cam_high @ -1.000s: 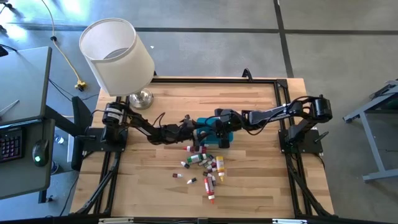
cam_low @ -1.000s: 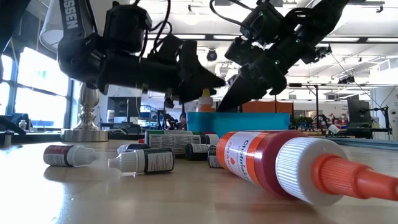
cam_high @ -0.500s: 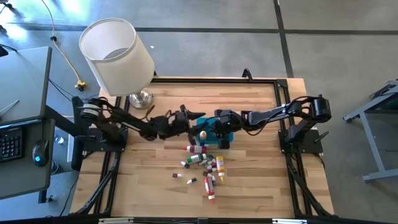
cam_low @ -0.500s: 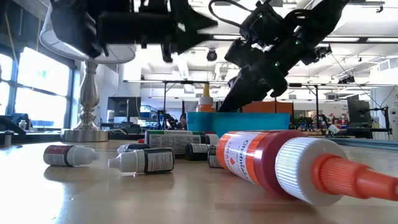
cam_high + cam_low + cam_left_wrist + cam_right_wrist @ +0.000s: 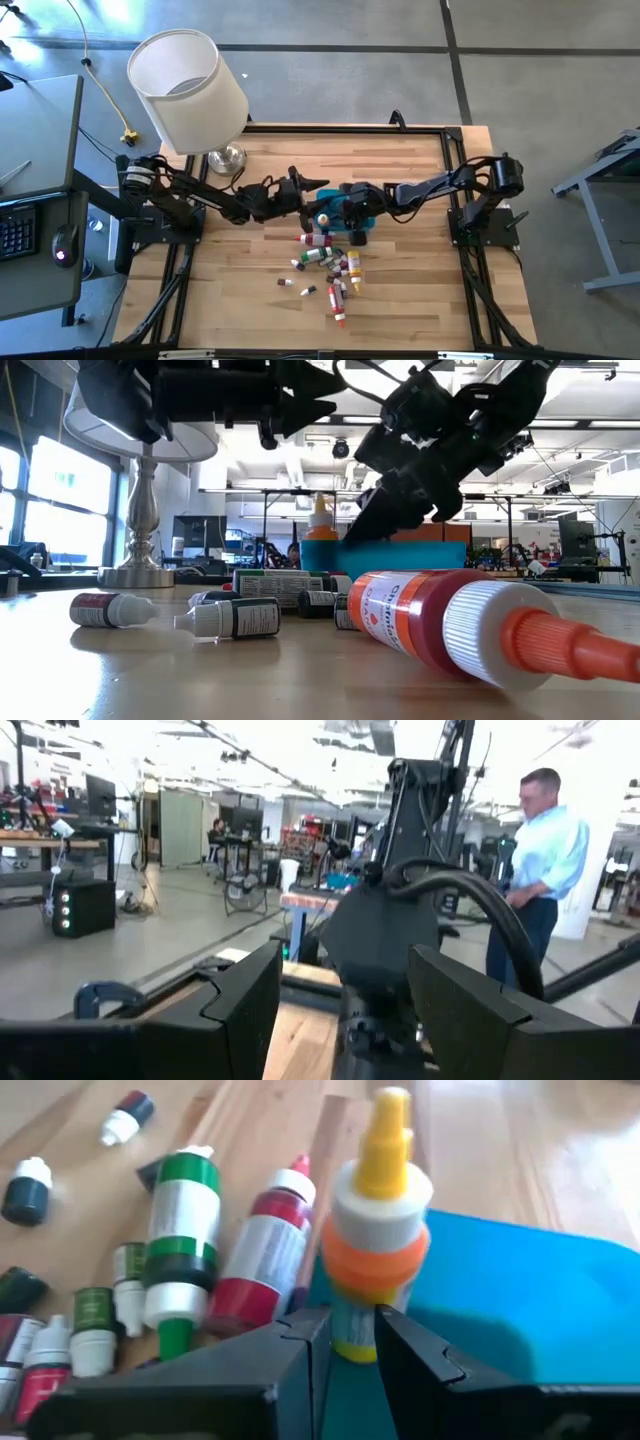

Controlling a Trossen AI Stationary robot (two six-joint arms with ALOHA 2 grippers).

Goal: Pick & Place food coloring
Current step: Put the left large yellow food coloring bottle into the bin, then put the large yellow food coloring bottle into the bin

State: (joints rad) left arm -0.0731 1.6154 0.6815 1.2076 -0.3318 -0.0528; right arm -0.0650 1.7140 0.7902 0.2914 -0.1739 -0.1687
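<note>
The wooden butcher-block table [image 5: 400, 290] carries the arms, lamp, bin and bottles. A lamp with a white drum shade [image 5: 188, 90] stands at its far left corner. My left arm hangs raised over the table's middle, left of the bin; my left claw [image 5: 312, 185] has its fingers about half open and holds nothing. My right arm reaches in from the right edge, and my right claw [image 5: 345, 203] sits over the small teal-blue rectangular plastic bin [image 5: 500, 1290] near the table's centre.

In my right wrist view, the narrowed fingers pinch the base of an upright small bottle with an orange collar, white shoulder and yellow nozzle [image 5: 378, 1240], at the bin's rim; whether it already stands inside I cannot tell.

The other food coloring, a scatter of small plastic bottles and tubes [image 5: 330, 265], lies on the bare wood between the bin and the near edge, among them a large red tube with a ribbed white collar [image 5: 440, 625] and a small dark bottle with a white cap [image 5: 235, 618].

My judgement: the task is only beginning, with one bottle in hand and nearly all of the pile left to move.
</note>
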